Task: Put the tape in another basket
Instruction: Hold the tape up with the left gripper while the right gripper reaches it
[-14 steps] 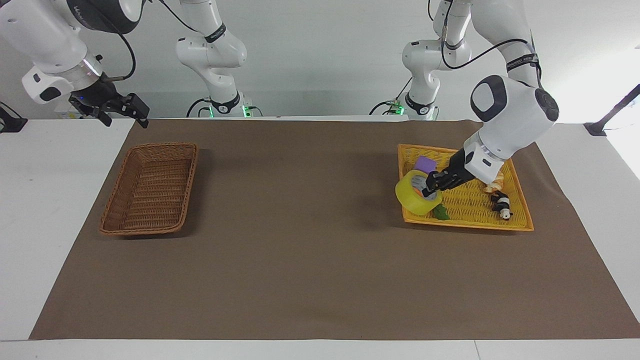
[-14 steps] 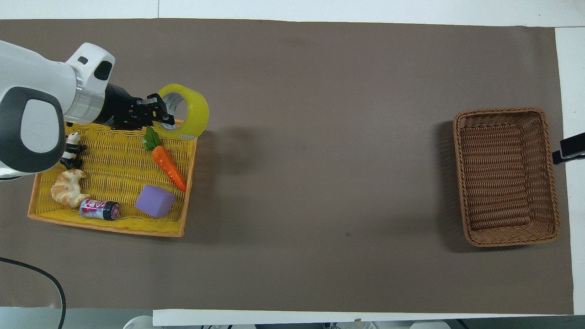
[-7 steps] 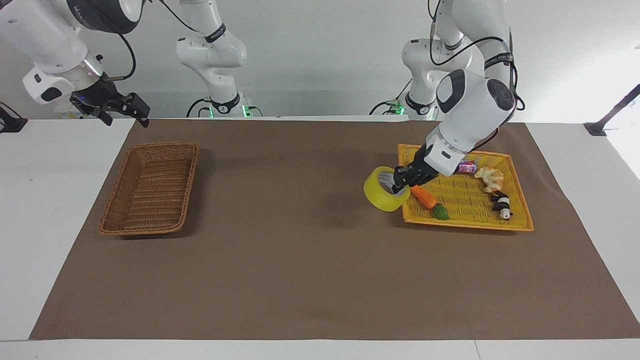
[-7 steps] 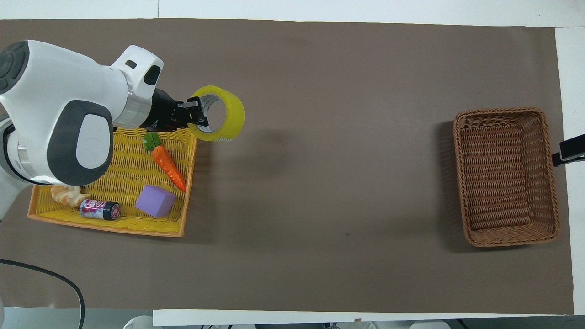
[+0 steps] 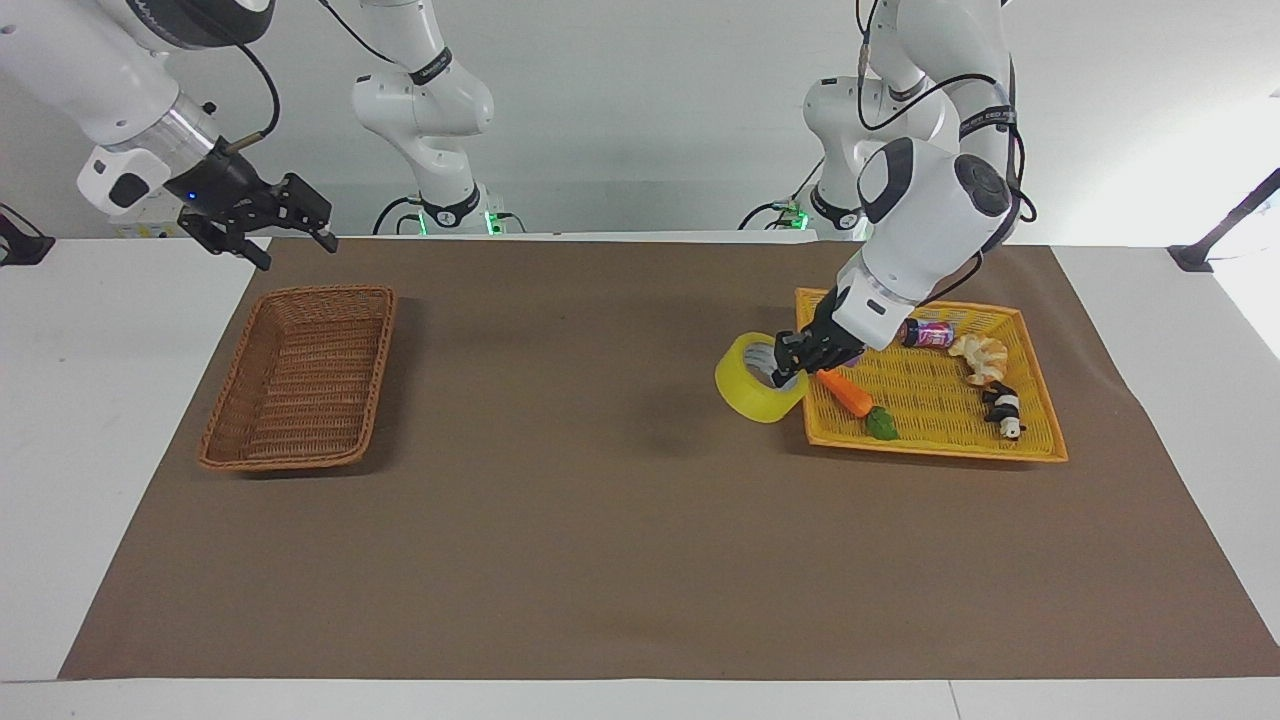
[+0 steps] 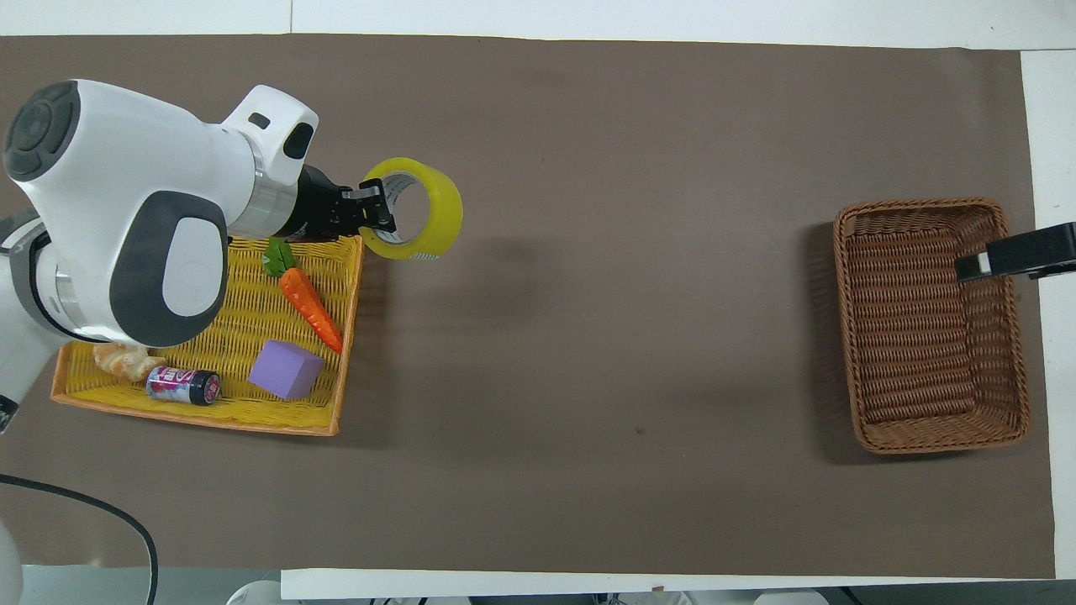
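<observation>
The yellow tape hangs in my left gripper, which is shut on the roll's wall with one finger inside the ring. The tape is up in the air over the brown mat, just off the edge of the yellow tray, and casts a shadow on the mat. In the overhead view the tape and the left gripper show beside the tray's corner. The brown wicker basket lies at the right arm's end and holds nothing. My right gripper is open and empty over the basket's rim.
The yellow tray holds a carrot, a purple block, a small can, a croissant and a panda figure. Brown mat lies between the tray and the basket.
My left gripper lifted the tape out of the tray and carried it past the tray's edge toward the right arm's end. My right gripper moved in over the basket's rim.
</observation>
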Robot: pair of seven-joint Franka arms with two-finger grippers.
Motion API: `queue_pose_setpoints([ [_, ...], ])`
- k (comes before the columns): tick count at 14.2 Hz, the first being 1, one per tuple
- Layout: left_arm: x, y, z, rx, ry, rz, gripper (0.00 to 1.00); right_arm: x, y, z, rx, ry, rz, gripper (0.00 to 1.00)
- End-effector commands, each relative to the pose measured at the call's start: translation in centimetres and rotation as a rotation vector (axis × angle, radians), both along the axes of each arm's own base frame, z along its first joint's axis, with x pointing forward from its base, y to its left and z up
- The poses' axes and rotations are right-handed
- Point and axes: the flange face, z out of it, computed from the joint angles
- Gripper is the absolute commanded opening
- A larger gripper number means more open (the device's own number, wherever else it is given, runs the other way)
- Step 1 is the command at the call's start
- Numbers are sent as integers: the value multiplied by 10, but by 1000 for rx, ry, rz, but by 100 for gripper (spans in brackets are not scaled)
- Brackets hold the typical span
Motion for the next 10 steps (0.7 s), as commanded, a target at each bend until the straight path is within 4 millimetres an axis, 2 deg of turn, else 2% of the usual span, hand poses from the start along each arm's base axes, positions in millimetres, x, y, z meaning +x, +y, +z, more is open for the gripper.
queue_pose_setpoints([
  [1, 0, -10, 4, 4, -24, 14, 0, 2, 19, -13, 157, -53, -9, 100],
  [4, -4, -20, 6, 0, -34, 4, 0, 16, 60, -30, 345, -93, -34, 100],
  [6, -6, -25, 6, -1, -36, 0, 0, 26, 108, -45, 480, -117, -43, 100],
  [10, -16, -43, 7, -2, -31, -22, 0, 42, 209, -81, 616, -176, 0, 100],
])
